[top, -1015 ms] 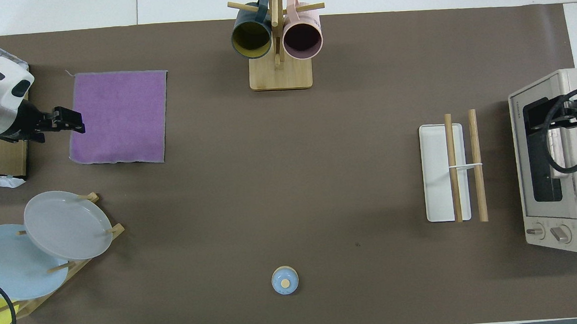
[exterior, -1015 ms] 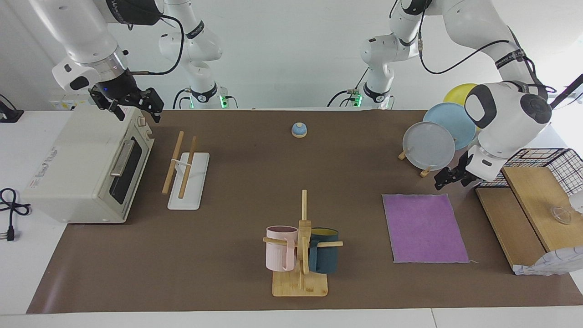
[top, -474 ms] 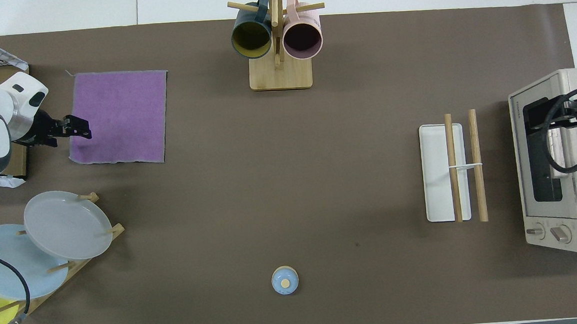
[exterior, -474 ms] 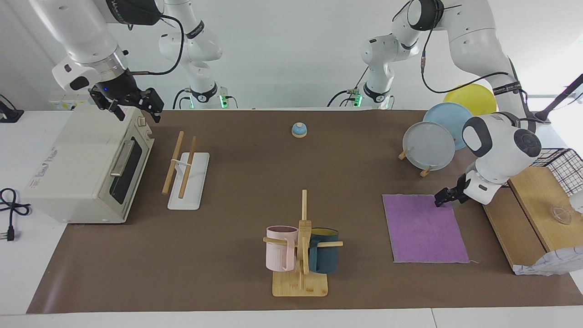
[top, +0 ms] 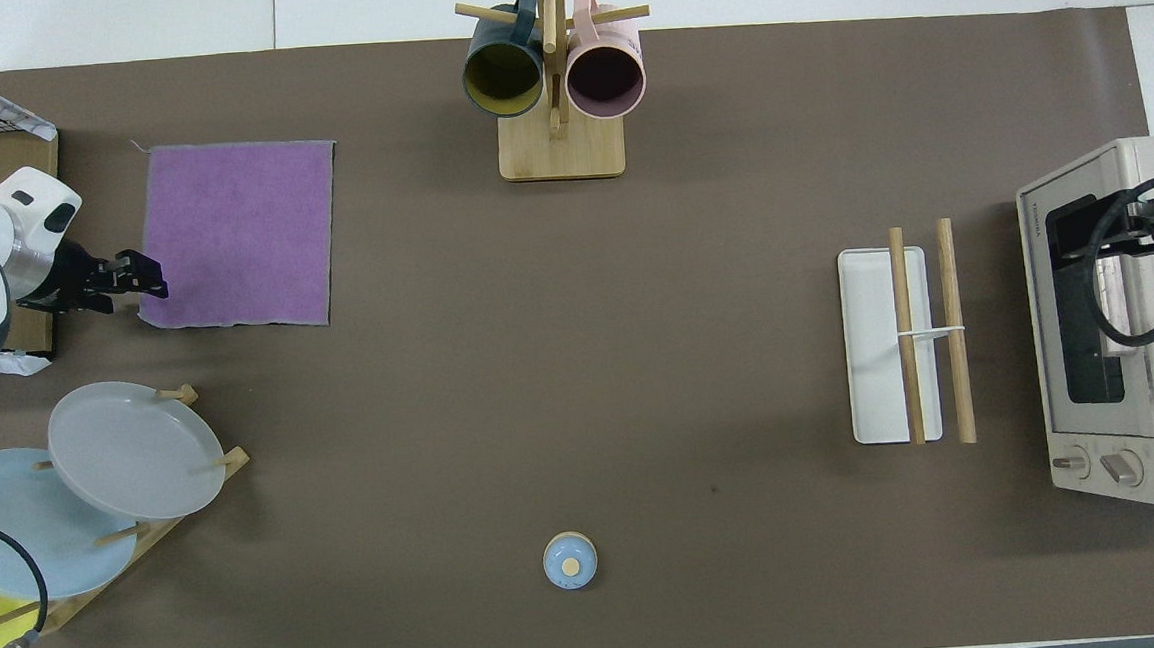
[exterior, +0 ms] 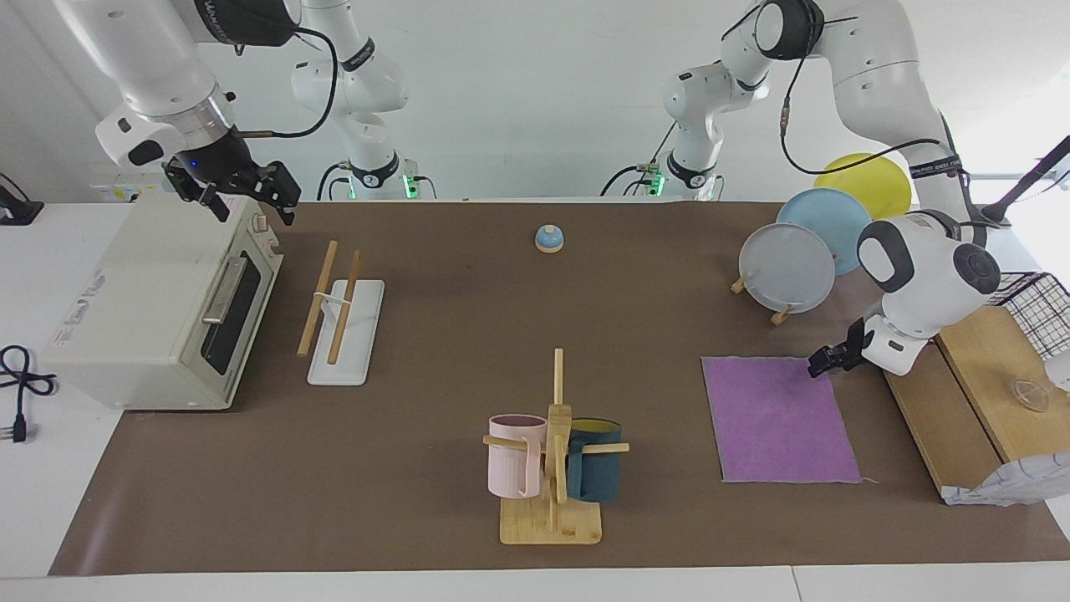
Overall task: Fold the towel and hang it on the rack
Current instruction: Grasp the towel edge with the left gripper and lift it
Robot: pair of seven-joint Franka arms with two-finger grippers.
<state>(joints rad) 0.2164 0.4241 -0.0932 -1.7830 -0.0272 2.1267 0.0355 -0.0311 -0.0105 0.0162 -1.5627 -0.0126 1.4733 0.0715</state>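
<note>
Purple towel [exterior: 779,418] lies flat on the brown mat [exterior: 451,334], at 4 o'clock in the facing view. The left gripper [exterior: 820,363] is at its corner; whether it pinches, I cannot tell. The right gripper [exterior: 251,199], spread, waits over the oven [exterior: 159,305], beside the rack [exterior: 341,313].

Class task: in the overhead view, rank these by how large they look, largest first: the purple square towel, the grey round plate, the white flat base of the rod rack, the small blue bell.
1. Purple square towel
2. Grey round plate and white flat base of the rod rack: too alike to rank.
3. Small blue bell
</note>
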